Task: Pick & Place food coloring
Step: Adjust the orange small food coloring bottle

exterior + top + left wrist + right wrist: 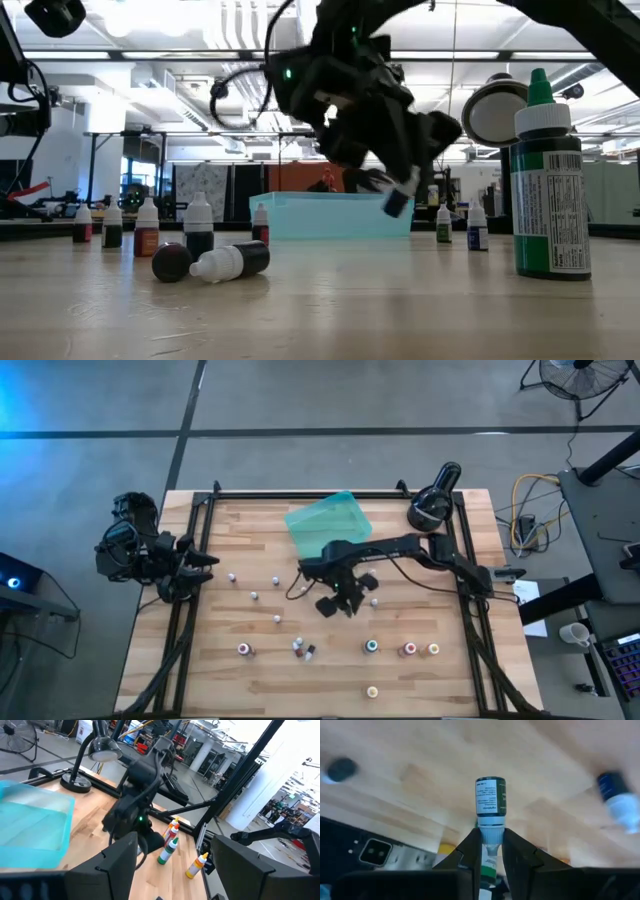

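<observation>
Low across the wooden table (330,310), arm overhead.

Stood large near the right edge: a green food coloring bottle (549,180) with a green cap. Lay on its side toward the left: a dark bottle with a white cap (230,262), beside the round dark base of another bottle. Lined up upright farther back on the left: a row of small white-capped bottles (146,226). Sat at the far middle: a translucent teal tray (330,215), with two more small bottles (460,224) to its right. Hung in front of the tray: the right gripper (398,195), tilted, pinched on a small bottle. Loomed behind, right: a round black lamp (492,112).
</observation>
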Controlling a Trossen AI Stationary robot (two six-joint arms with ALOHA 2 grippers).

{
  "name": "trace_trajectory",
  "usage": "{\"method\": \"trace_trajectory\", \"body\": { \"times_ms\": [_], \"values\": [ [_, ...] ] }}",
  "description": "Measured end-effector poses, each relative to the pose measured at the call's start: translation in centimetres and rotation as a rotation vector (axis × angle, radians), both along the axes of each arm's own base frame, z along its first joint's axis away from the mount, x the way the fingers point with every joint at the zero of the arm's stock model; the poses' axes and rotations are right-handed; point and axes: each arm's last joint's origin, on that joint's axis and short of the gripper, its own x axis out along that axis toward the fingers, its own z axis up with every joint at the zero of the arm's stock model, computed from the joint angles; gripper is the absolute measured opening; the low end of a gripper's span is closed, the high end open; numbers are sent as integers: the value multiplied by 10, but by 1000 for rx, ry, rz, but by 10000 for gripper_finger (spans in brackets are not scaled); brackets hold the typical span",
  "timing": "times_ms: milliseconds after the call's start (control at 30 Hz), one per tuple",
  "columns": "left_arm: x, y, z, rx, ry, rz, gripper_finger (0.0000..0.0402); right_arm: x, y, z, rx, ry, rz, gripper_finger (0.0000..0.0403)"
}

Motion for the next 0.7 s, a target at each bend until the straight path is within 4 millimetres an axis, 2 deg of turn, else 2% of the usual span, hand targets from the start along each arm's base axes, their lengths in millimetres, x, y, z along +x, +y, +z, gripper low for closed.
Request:
{"method": "trace_trajectory", "body": {
  "times_ms": [100, 233, 700],
  "values": [
    [0, 0, 0, -5, 0, 0, 225, -3, 3, -14, 47, 65, -20, 54],
    [0, 0, 0, -13, 0, 1, 225, -5, 8, -21, 104, 103, -39, 54],
    [0, 0, 0, 2, 1, 0, 225, -4, 7, -29, 102, 76, -39, 54]
  ]
}}
